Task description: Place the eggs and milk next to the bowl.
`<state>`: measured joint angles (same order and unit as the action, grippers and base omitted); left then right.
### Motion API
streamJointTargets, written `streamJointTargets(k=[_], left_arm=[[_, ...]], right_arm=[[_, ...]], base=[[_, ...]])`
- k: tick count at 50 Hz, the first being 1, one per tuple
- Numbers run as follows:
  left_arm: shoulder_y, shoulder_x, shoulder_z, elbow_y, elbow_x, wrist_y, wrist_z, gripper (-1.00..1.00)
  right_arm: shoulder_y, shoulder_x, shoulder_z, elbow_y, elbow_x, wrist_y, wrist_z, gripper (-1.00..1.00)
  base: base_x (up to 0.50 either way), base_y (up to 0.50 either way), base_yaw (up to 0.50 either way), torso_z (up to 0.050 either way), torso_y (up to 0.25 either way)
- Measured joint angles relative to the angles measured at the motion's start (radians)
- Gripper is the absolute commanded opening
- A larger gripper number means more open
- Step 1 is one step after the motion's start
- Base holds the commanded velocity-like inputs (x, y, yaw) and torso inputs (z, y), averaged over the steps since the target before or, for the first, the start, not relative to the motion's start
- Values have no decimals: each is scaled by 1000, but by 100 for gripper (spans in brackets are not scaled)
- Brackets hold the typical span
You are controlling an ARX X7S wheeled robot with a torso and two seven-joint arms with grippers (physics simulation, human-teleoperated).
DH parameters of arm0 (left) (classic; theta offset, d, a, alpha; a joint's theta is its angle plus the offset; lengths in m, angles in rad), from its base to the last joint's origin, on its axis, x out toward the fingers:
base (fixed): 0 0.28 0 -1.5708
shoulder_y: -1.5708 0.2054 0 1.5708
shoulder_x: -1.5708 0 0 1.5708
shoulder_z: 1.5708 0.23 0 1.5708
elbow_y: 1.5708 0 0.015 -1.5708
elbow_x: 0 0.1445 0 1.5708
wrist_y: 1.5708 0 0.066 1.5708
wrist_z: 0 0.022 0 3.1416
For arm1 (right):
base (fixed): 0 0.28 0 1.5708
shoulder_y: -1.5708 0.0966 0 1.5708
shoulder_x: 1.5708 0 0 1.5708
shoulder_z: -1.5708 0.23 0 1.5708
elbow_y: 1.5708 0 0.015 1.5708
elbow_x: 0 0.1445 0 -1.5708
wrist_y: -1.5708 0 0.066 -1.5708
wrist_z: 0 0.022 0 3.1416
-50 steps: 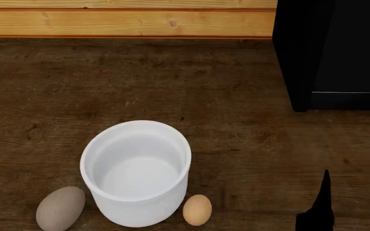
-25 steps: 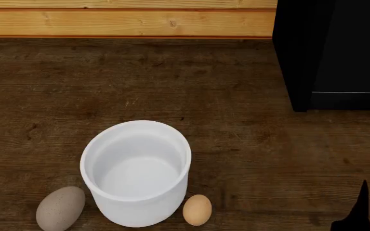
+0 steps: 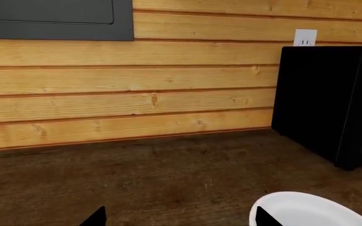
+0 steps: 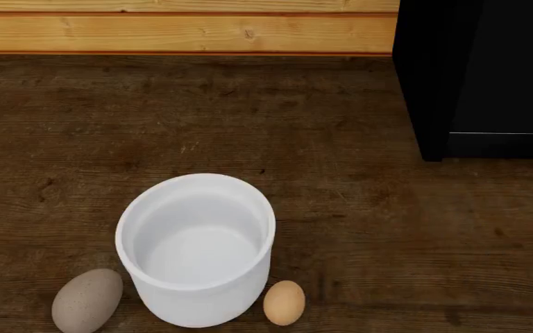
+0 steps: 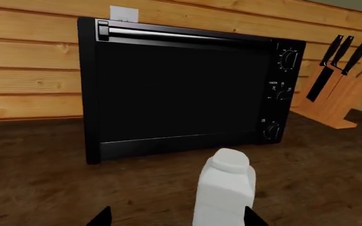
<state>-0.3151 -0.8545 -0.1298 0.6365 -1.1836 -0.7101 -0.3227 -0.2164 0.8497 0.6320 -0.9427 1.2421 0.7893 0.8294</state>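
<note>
Since the earlier head pictures the right arm's dark tip has been sliding out of the lower right corner, and now only a sliver is showing there, while the bowl and both eggs are lying just where they were. Going left to right on the dark wooden table (image 4: pixel 359 208): the left gripper (image 3: pixel 177 221) is showing only as two dark fingertips, well apart with nothing between them, hanging over the table with the bowl's rim beside one tip. The larger egg (image 4: pixel 87 300) is lying just beside the bowl (image 4: pixel 197 244) on its left, its long axis tilting up and to the right. The bowl is standing upright, mouth up. The smaller egg (image 4: pixel 284 302) is sitting just right of it, long axis nearly upright in the head view (whether either egg is touching the wall I cannot tell). The milk (image 5: pixel 224 190) is standing upright before the black oven (image 5: pixel 187 89), cap up, between the spread fingers of the right gripper (image 5: pixel 176 217), which are not pressing it.
</note>
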Motion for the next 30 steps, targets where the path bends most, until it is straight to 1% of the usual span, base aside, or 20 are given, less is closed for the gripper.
streamJointTargets(k=[13, 30], left_arm=[[11, -1, -4, 2, 0, 5, 0, 100], [22, -5, -12, 0, 0, 12, 4, 100]], right_arm=[[-6, -11, 11, 37, -39, -6, 8, 100], [55, 1, -71, 135, -116, -13, 7, 100]], base=[[0, 0, 0, 0, 0], [0, 0, 0, 0, 0]])
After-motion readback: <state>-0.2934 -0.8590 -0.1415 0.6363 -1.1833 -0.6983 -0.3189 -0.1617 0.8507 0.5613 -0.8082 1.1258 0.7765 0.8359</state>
